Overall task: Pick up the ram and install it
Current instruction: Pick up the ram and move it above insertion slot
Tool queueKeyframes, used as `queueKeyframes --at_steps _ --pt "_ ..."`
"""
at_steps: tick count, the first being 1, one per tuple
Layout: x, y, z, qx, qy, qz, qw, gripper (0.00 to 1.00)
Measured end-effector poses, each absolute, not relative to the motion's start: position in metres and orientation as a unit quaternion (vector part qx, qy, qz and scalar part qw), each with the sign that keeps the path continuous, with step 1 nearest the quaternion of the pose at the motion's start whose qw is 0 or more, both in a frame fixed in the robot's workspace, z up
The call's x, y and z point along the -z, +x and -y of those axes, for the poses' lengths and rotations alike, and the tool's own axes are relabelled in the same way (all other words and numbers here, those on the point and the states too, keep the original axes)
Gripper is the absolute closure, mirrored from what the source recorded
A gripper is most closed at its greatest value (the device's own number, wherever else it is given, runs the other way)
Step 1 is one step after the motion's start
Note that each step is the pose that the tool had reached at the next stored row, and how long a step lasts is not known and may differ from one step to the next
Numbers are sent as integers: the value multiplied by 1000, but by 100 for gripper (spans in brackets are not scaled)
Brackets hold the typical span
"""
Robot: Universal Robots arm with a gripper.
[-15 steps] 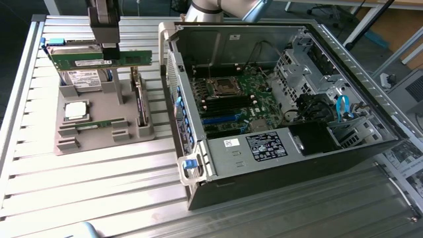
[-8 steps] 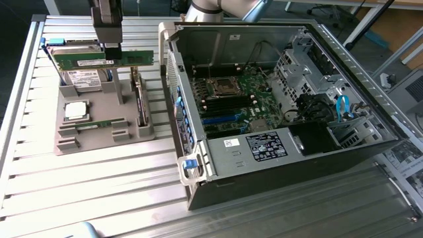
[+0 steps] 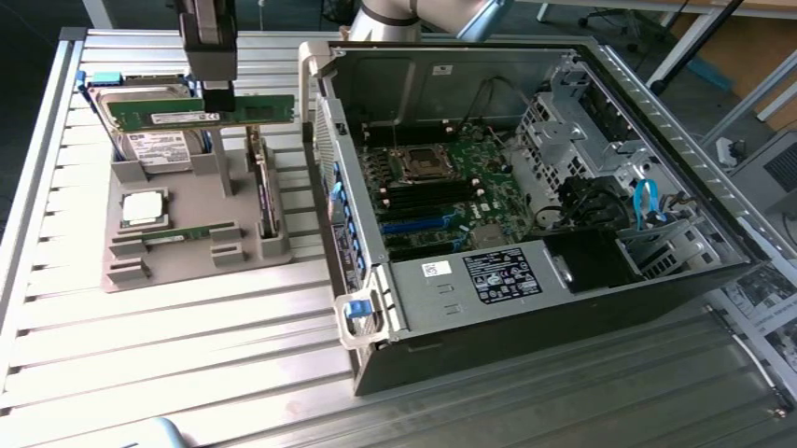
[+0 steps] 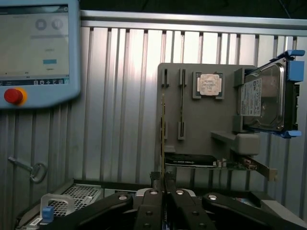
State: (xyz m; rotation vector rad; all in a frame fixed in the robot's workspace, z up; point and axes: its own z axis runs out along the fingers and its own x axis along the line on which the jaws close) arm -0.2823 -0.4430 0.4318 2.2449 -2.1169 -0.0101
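Note:
The ram (image 3: 162, 114) is a long green stick with a white label. It hangs level above the grey holder tray (image 3: 174, 266) at the exterior view's upper left. My gripper (image 3: 216, 96) comes down from above and is shut on the stick's top edge near its middle. In the wrist view the ram (image 4: 162, 139) shows edge-on as a thin vertical strip running out from between the black fingertips (image 4: 152, 201). The open computer case (image 3: 373, 103) lies to the exterior view's right, with the black memory slots (image 3: 430, 196) on its motherboard.
The tray carries a grey hard drive (image 3: 156, 149), a square silver processor (image 3: 144, 207), another green stick (image 3: 187, 233) and an upright card (image 3: 261, 191). A teach pendant (image 4: 38, 48) and a key (image 4: 33, 170) lie on the slatted metal table (image 3: 187, 373).

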Motion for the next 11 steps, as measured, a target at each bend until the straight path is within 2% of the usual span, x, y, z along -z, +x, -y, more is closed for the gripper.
queueKeyframes --at_steps 11 --pt "-432 -276 443 4 727 686 29 87"
